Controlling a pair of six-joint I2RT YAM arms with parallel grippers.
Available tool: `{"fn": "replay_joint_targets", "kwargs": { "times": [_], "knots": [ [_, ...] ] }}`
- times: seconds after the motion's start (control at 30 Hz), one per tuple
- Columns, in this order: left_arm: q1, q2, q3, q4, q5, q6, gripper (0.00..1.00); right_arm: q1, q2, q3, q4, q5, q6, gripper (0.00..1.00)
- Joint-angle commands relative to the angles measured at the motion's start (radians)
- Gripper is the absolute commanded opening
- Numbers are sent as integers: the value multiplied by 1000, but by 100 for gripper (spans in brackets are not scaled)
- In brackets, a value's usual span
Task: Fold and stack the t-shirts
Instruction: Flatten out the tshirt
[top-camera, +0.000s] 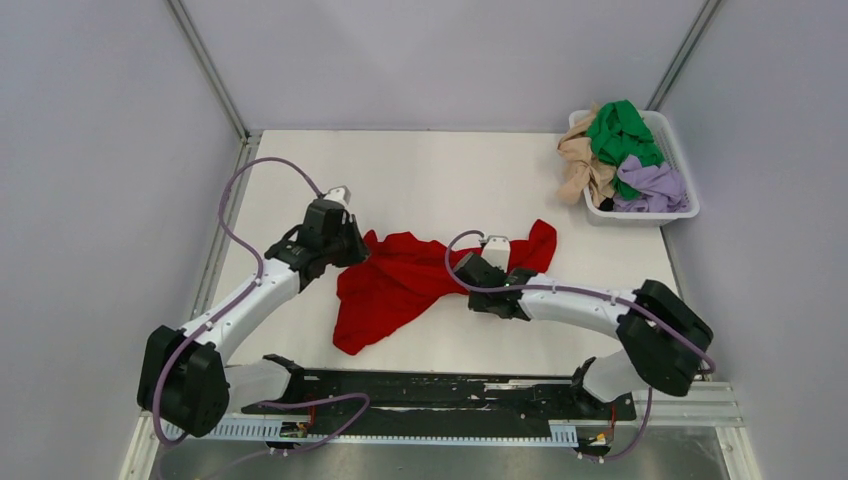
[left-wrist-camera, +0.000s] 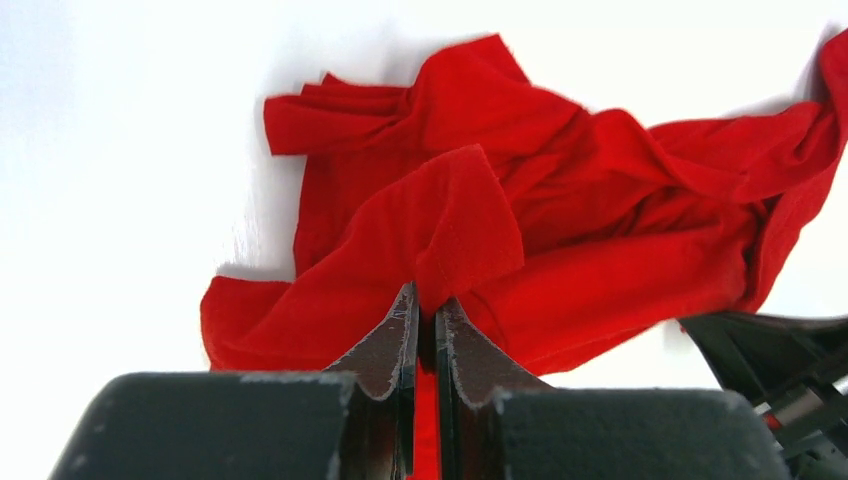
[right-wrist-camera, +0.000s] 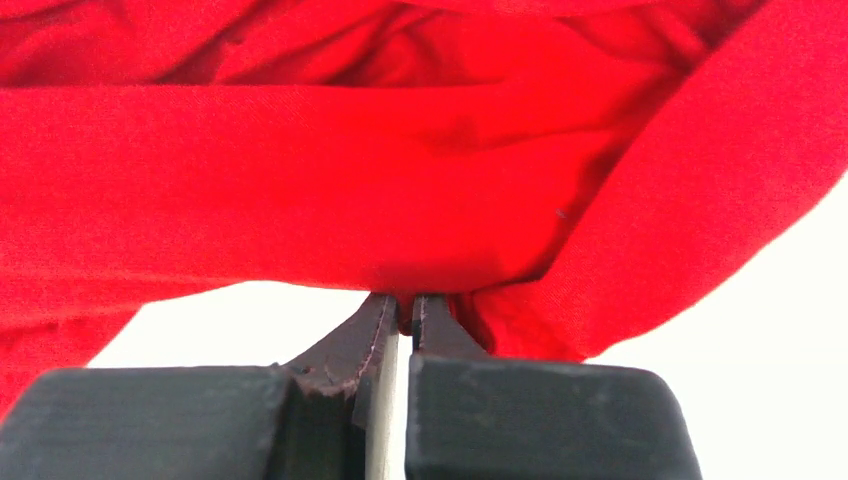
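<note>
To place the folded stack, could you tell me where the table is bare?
Bare: the far strip between the crumpled red t-shirt and back wall, left of the white plastic basket. Crowded: mid-table, where left gripper and right gripper pinch the shirt.

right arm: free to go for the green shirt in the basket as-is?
Probably not: the right gripper is shut on the red t-shirt. Nothing stands between it and the green t-shirt in the basket once it lets go.

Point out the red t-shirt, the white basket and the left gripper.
Crumpled red cloth t-shirt (top-camera: 385, 290), top view, cloth's middle.
White plastic basket (top-camera: 672, 150), top view, right wall.
Left gripper (left-wrist-camera: 427, 305), left wrist view, between fingertips.
</note>
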Motion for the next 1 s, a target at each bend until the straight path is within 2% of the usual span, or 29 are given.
{"fn": "replay_joint_targets", "kwargs": {
  "times": [0.0, 0.2, 0.43, 0.53, 0.67, 0.97],
  "knots": [
    [-2, 11, 87, 34, -68, 41, 0, -14, -208, -38, -47, 51, -53, 0],
    [-2, -35, 182, 13, -164, 82, 0, -128, -475, -45, -36, 41, -139, 0],
    [-2, -132, 337, 24, -178, 121, 0, -159, -695, 107, 108, 87, -365, 0],
    [-2, -191, 412, 45, -147, 140, 0, -159, -760, 172, 202, 7, -474, 0],
    [-3, -265, 516, 57, -130, 183, 0, -160, -813, 297, 245, -88, -564, 0],
    [-2, -330, 814, 16, 38, 285, 0, -159, -780, 653, 184, -477, -577, 0]
  ]
}}
